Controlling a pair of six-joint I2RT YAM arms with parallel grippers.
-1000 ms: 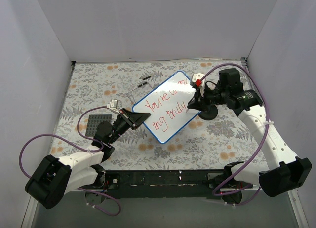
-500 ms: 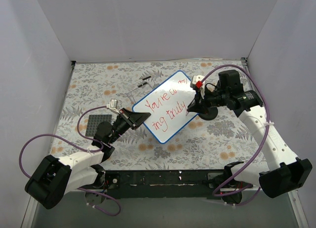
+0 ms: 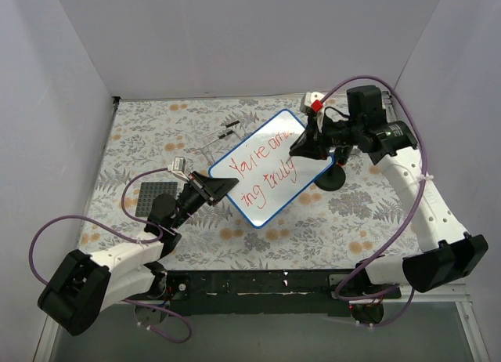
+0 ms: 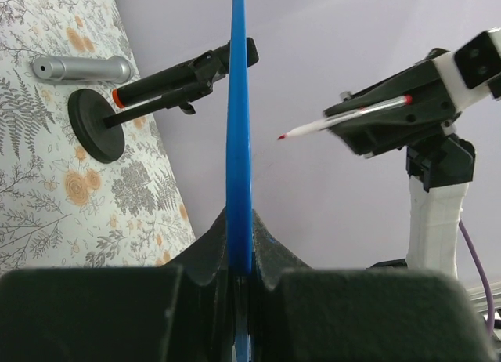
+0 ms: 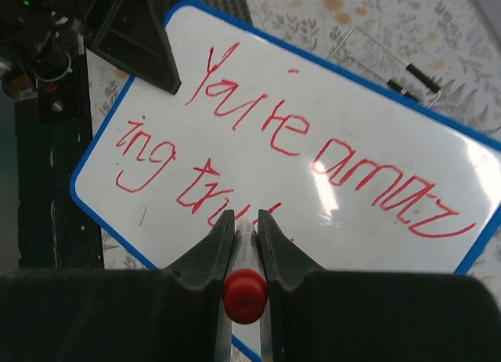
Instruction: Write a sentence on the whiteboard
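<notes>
1. The whiteboard (image 3: 267, 202) is seen near the middle of the flower-patterned table (image 3: 352, 213), turned at a slant. It is a small white rectangle with a blue rim and rounded corners.
2. The sentence (image 3: 268, 164) is written in red marker in two slanted lines. "You're amaz" can be read on the upper line and "ing truly" on the lower.
3. The board's near left corner is clamped between the jaws of the left gripper (image 3: 215, 187).
4. A red marker (image 3: 315, 106) is gripped by the right gripper (image 3: 301, 146), whose jaws are closed on its barrel. It is held above the right half of the board.
5. A dark grey studded plate (image 3: 154, 199) is seen on the table left of the board. A black disc base (image 3: 329, 179) is seen just beyond the board's right edge.
6. In the left wrist view the whiteboard (image 4: 237, 142) is shown edge-on as a thin blue strip pinched between the left gripper (image 4: 239, 229) fingers.
7. Only in that view is it shown that the marker (image 4: 344, 117) tip is held apart from the board's face.
8. On the strip's other side, the disc base (image 4: 94, 127) is shown with a black, orange-banded rod (image 4: 180, 76) rising from it. A silver cylinder (image 4: 78, 66) is seen lying just beside it.
9. In the right wrist view the sentence (image 5: 274, 135) is seen clearly on the whiteboard (image 5: 368, 131). The end of "truly" is hidden behind the right gripper (image 5: 245, 229), and the marker (image 5: 245, 295) is seen end-on as a red cap.
</notes>
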